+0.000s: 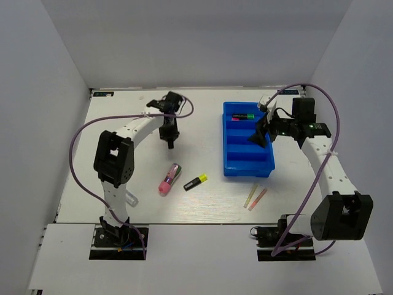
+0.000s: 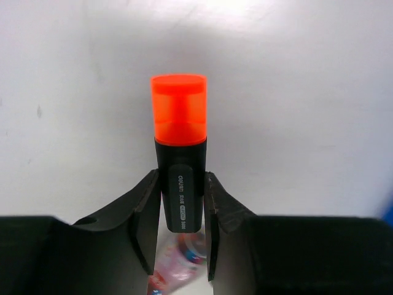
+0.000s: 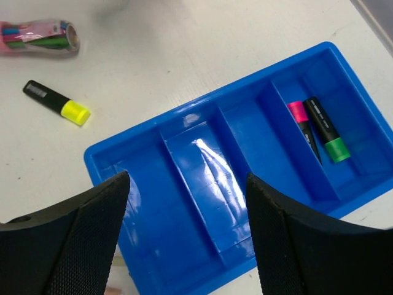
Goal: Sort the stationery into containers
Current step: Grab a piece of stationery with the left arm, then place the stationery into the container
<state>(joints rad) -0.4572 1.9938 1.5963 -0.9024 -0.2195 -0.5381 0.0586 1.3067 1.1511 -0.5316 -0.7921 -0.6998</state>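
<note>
My left gripper point(image 2: 180, 203) is shut on a black highlighter with an orange cap point(image 2: 179, 123), held cap-forward above the white table; in the top view this gripper point(image 1: 169, 140) hangs left of the blue tray point(image 1: 247, 161). My right gripper point(image 3: 187, 203) is open and empty over the tray point(image 3: 147, 132), at its right side in the top view point(image 1: 263, 132). A pink-capped highlighter point(image 3: 302, 123) and a green-capped one point(image 3: 325, 132) lie in the tray's far compartment. On the table lie a clear tube of coloured pens with a pink end point(image 1: 169, 179), a yellow-capped highlighter point(image 1: 195, 182), and thin yellow and pink pens point(image 1: 255, 198).
A clear pen point(image 1: 131, 200) lies partly hidden by the left arm's lower link. White walls enclose the table at the back and both sides. Purple cables loop off both arms.
</note>
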